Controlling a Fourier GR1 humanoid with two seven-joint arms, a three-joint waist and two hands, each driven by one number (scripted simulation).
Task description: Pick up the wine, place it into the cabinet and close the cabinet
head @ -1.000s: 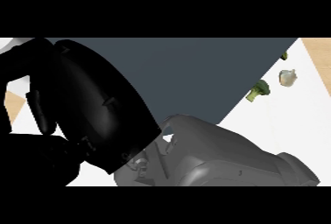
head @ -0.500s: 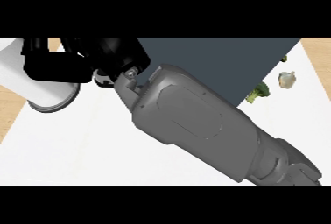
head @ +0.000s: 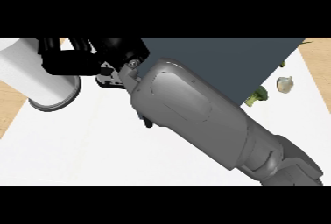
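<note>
The right hand was beside the wine, a white, round-based bottle lying tilted above the table.

White counter, tan floor

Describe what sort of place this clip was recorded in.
Probably a kitchen counter: a white countertop carries a dark slate-grey cabinet box, with a green broccoli floret and a pale garlic bulb beside it. A grey forearm crosses the view.
</note>
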